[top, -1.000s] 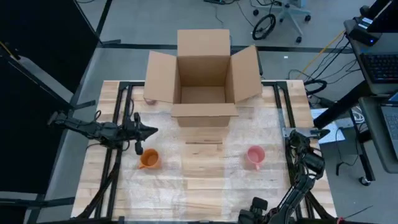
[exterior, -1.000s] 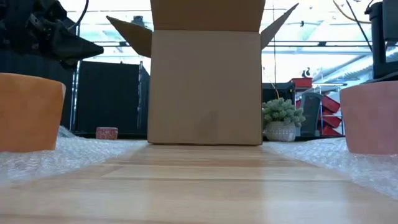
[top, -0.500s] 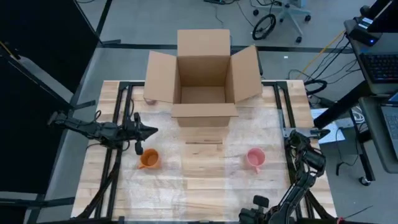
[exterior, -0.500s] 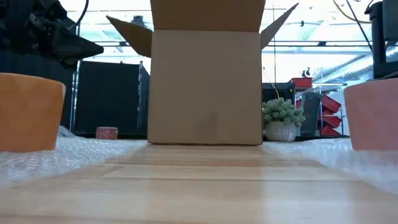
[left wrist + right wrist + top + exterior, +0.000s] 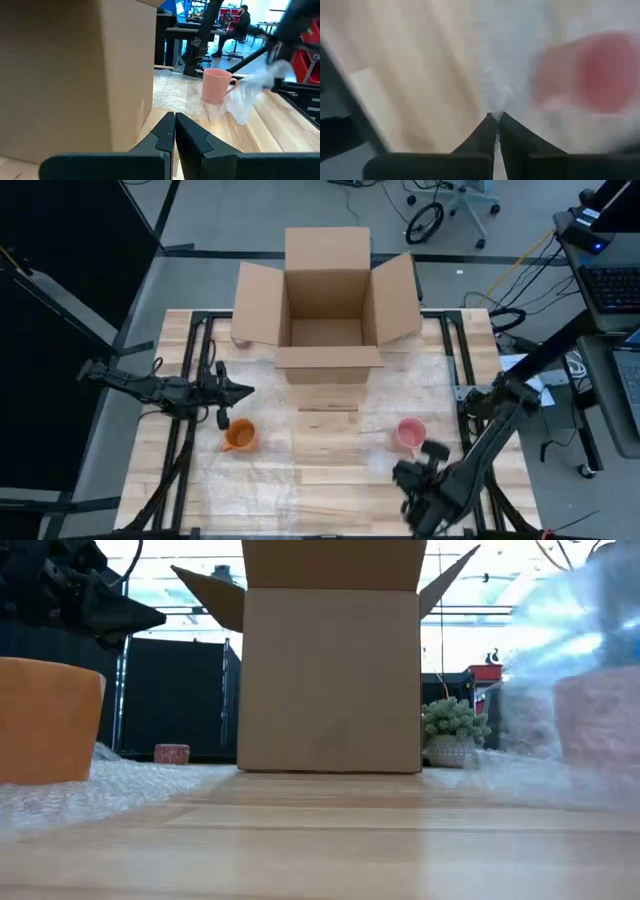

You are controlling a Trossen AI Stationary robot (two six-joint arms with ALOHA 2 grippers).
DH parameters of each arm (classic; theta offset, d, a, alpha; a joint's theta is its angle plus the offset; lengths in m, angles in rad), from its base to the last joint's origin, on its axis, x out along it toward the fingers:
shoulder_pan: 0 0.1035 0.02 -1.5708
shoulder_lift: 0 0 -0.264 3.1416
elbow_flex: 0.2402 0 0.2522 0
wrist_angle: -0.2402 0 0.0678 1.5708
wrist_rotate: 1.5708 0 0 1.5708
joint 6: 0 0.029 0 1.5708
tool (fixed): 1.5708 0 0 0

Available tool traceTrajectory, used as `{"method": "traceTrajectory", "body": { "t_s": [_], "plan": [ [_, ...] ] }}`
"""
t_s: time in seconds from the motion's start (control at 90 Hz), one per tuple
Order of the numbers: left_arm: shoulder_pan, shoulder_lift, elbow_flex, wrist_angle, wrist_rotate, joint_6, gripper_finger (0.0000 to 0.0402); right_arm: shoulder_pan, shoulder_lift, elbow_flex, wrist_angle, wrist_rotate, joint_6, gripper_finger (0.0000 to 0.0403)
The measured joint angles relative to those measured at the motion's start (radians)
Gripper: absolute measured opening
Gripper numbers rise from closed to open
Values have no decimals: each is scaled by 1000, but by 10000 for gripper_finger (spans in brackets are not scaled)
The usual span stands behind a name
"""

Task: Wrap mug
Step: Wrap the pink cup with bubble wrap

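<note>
A pink mug (image 5: 410,434) stands upright on a sheet of clear bubble wrap (image 5: 570,650) on the table's right half. My right gripper (image 5: 430,452) is just near and right of the mug, shut on a raised part of that wrap. In the low view the raised wrap veils the pink mug (image 5: 600,725). An orange mug (image 5: 238,436) stands on a second sheet of bubble wrap (image 5: 70,795) on the left half. My left gripper (image 5: 246,390) hovers shut beyond the orange mug, touching nothing. My right gripper pinches a bunched bit of the bubble wrap (image 5: 504,95) between its two fingers, coming from above and slanting toward the pink mug (image 5: 595,70). The held part (image 5: 247,92) is lifted off the table beside the mug; the rest of the sheet stays under the mug.
An open cardboard box (image 5: 325,320) stands at the far middle, flaps spread. A small reddish thing (image 5: 172,753) lies far left of it. Bare wood (image 5: 325,470) lies between the two mugs. Black frame rails (image 5: 195,360) run along both sides.
My right gripper has swung from the table's near edge toward the far edge, up to the pink mug. The bubble wrap's near-right part has come up off the table with it and now stands in front of the mug; the mug has stayed put.
</note>
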Motion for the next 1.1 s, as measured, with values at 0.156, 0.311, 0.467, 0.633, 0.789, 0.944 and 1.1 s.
{"method": "traceTrajectory", "body": {
  "t_s": [0.156, 0.311, 0.467, 0.633, 0.789, 0.944, 1.1],
  "plan": [
    [0, 0, 0, 4, 24, -1, 0, -82, -105, -35, -33, 84, -116, 1],
    [0, 2, 0, 10, 31, -47, 0, -187, -179, -112, -28, 119, -192, 0],
    [0, 5, 0, 11, 45, -80, 0, -274, -236, -228, -28, 115, -241, 0],
    [0, 34, 0, 33, 46, -90, 0, -325, -278, -345, -29, 82, -238, 0],
    [0, 116, 23, 69, 85, -141, 0, -374, -299, -445, -16, 101, -205, 0],
    [-5, 254, 95, 82, 94, -181, 0, -435, -303, -515, 57, 140, -212, 0],
    [-12, 377, 175, 90, 98, -177, 0, -504, -303, -548, 130, 165, -280, 0]
  ]
}}
